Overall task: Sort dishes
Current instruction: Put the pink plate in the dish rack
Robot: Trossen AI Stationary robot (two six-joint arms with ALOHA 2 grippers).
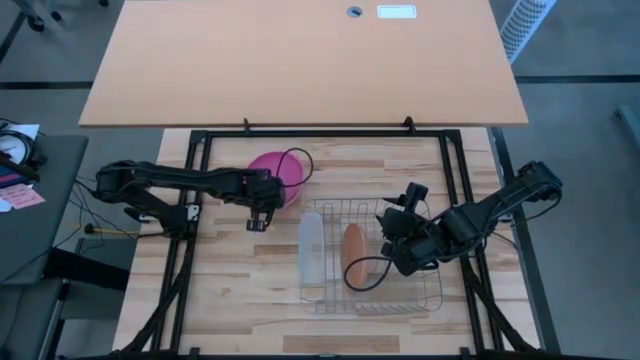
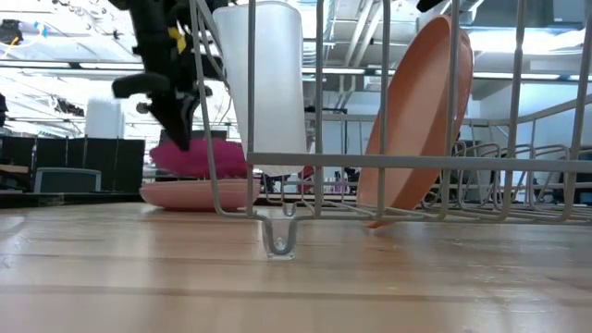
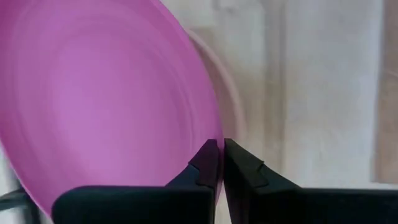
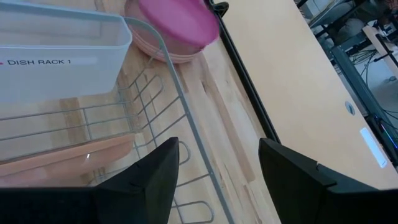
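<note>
Even bright light, wrist cam blurry

One text can be read: in the right wrist view, the translucent white tray [image 4: 62, 59] standing in the wire rack [image 4: 158, 124] carries a strip label [image 4: 40, 61] printed in dark capitals, "DISH RACK 1". In the high view, a small white label [image 1: 396, 12] lies on the far tan board [image 1: 300, 60], but its print is too small to read. No other wording, brand or number is legible.
</note>
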